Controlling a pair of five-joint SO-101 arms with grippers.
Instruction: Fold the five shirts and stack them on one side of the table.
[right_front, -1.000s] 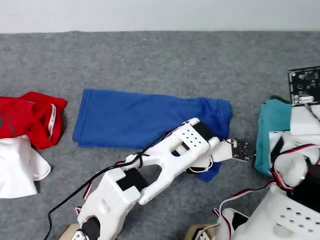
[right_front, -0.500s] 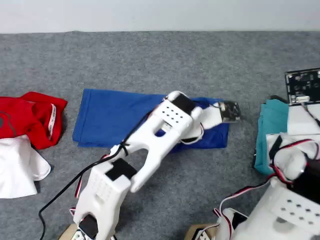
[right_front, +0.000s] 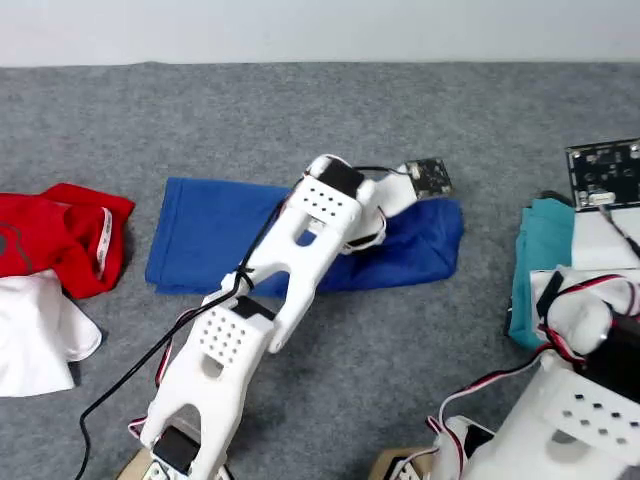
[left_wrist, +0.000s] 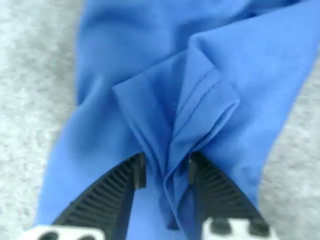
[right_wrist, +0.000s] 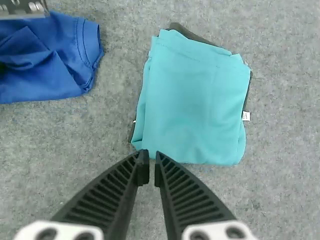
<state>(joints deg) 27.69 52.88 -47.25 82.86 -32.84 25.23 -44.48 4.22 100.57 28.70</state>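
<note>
Part open around bunched fold (hem, prob.) of blue shirt (left_wrist: 115, 65), left gripper (left_wrist: 165, 167); right gripper (right_wrist: 149, 161) closed.

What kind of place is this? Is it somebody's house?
Probably not a house; it looks like a robot test table. The left arm and right arm stand at a grey mat, and the left pincer is part open over a blue shirt near a folded teal shirt.

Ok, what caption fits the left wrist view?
The left pincer is part open around a bunched fold of the blue shirt, grey table on both sides.
</note>
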